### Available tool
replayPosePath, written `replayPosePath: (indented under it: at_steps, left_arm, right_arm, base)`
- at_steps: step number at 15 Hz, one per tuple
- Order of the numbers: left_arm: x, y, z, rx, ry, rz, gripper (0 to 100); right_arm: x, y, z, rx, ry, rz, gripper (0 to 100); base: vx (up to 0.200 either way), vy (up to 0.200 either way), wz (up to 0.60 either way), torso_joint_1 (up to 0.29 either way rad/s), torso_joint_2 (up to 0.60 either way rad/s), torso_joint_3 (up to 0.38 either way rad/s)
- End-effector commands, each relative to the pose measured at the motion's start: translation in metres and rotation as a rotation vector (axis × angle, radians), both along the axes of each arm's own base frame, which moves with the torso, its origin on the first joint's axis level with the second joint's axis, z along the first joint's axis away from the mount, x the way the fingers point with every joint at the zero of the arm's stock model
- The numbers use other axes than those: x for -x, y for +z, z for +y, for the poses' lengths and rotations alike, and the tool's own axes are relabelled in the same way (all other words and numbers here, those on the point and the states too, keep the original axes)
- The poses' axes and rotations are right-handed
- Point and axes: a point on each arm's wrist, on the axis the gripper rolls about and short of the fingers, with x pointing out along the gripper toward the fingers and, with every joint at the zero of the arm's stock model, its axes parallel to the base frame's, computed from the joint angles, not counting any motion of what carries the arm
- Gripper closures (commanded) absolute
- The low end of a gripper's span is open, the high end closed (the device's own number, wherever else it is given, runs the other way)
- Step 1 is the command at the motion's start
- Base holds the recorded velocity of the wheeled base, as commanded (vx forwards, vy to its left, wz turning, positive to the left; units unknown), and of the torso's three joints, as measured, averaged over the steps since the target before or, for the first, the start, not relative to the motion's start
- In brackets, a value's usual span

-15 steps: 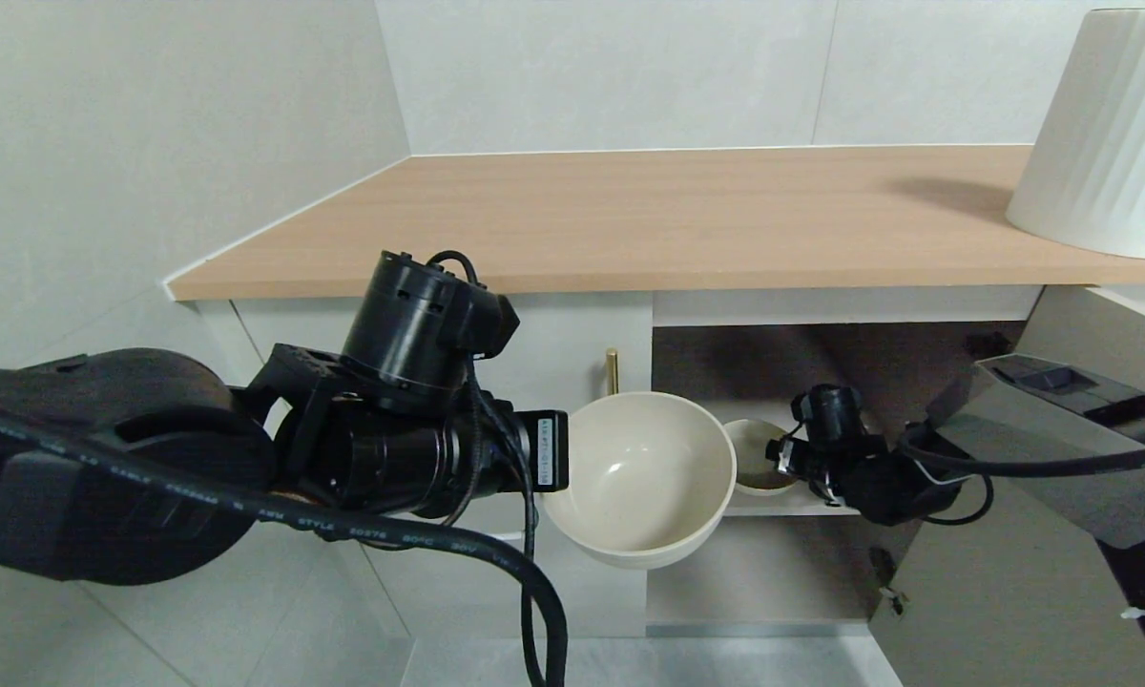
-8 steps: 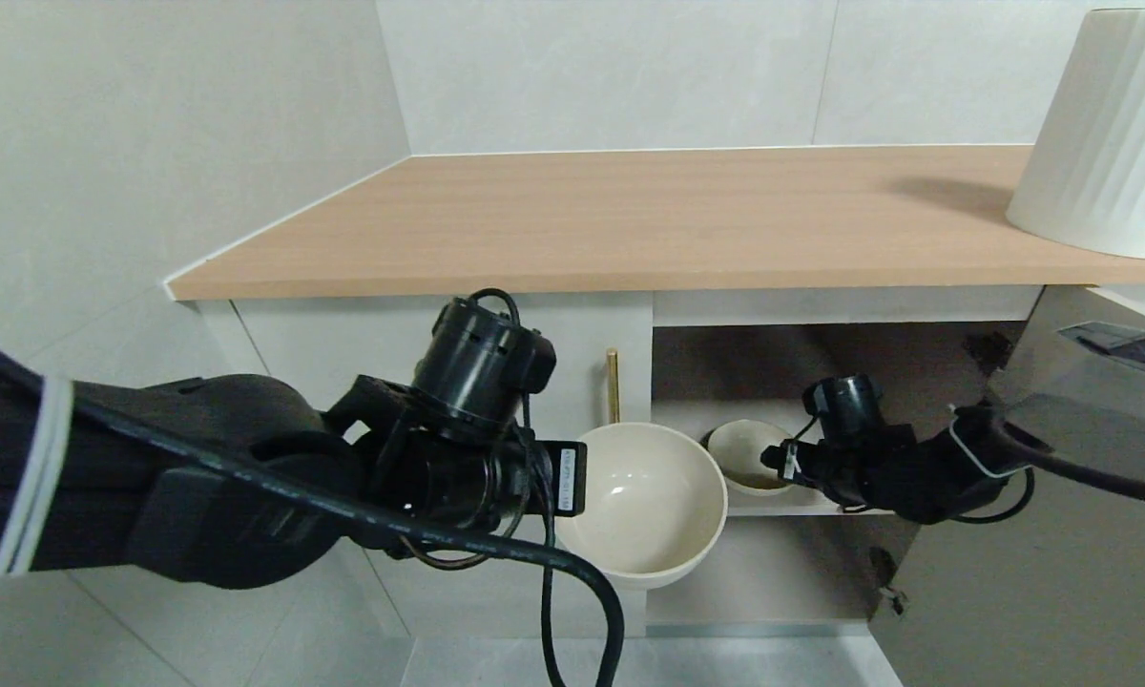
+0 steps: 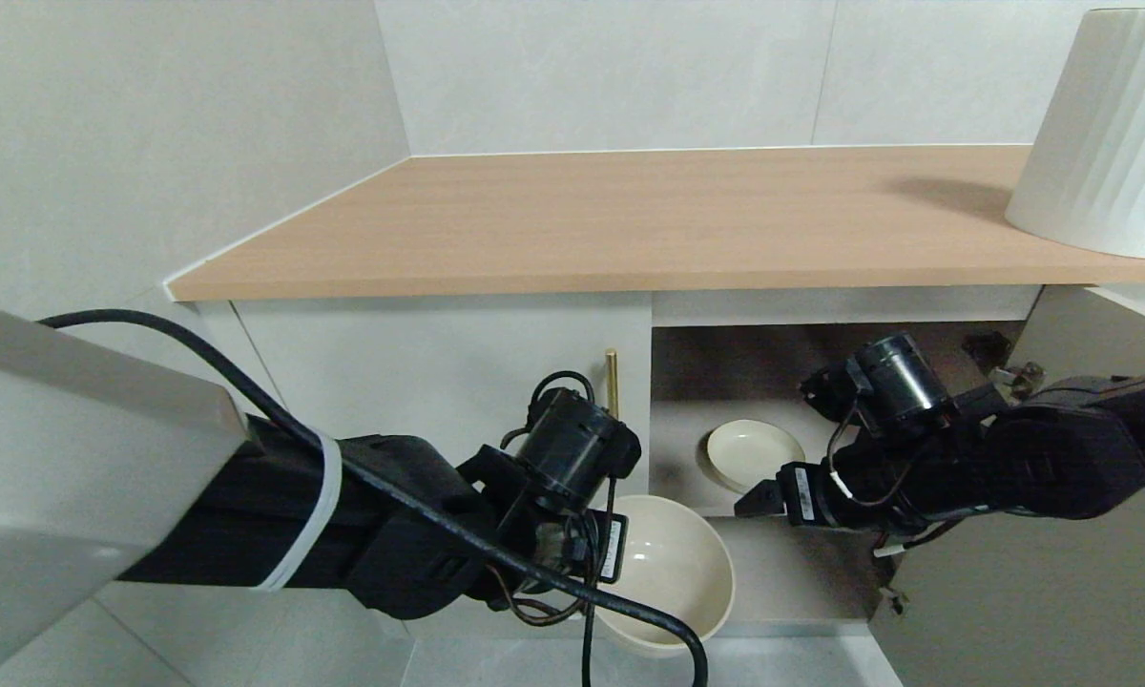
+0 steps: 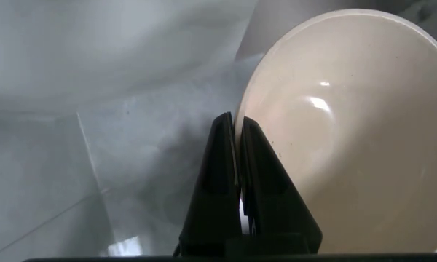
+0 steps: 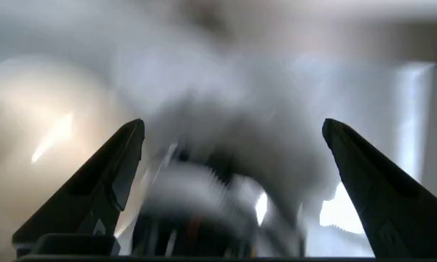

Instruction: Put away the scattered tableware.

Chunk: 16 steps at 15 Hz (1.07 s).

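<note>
Left gripper (image 4: 235,124), clamped on the big bowl (image 4: 349,138) rim, should hold it in front of the open cabinet (image 3: 787,572) until the right gripper (image 5: 233,145), spread wide and empty, takes the rim.

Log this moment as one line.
left gripper: shut on large bowl rim | right gripper: open, near small dish | small dish: on cabinet shelf | large bowl: not yet shelved

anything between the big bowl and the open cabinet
The right gripper and its arm hang across the cabinet opening at shelf height, beside a small dish on the shelf. The bowl, held by the left gripper, faces the lower compartment, which looks unobstructed.
</note>
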Motion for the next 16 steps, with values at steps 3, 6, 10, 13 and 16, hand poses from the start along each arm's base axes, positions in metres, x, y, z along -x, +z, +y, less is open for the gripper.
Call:
replayPosePath:
  at_steps: [3,6,10,13,16]
  left_arm:
    - [0.005,-0.014,-0.01,-0.028,-0.027,0.026,100]
    - [0.01,-0.005,-0.015,0.005,-0.037,-0.015,100]
    - [0.016,0.003,-0.015,0.009,-0.035,-0.041,100]
    - [0.016,0.002,-0.016,0.008,-0.035,-0.04,100]
    - [0.016,0.003,-0.016,0.01,-0.035,-0.042,100]
  right_arm:
    - [0.032,0.019,0.019,-0.014,0.132,-0.009,0]
    - [0.032,-0.007,0.033,0.052,0.152,0.049,0]
    - [0.023,-0.025,0.038,0.097,0.131,0.077,0]
    - [0.021,-0.027,0.039,0.1,0.125,0.07,0]
    - [0.02,-0.028,0.04,0.095,0.122,0.066,100]
  base:
    - [0.0,0.0,0.0,0.0,0.0,0.0]
    - [0.0,0.0,0.0,0.0,0.0,0.0]
    - [0.0,0.0,0.0,0.0,0.0,0.0]
    - [0.0,0.0,0.0,0.0,0.0,0.0]
    - [0.0,0.0,0.0,0.0,0.0,0.0]
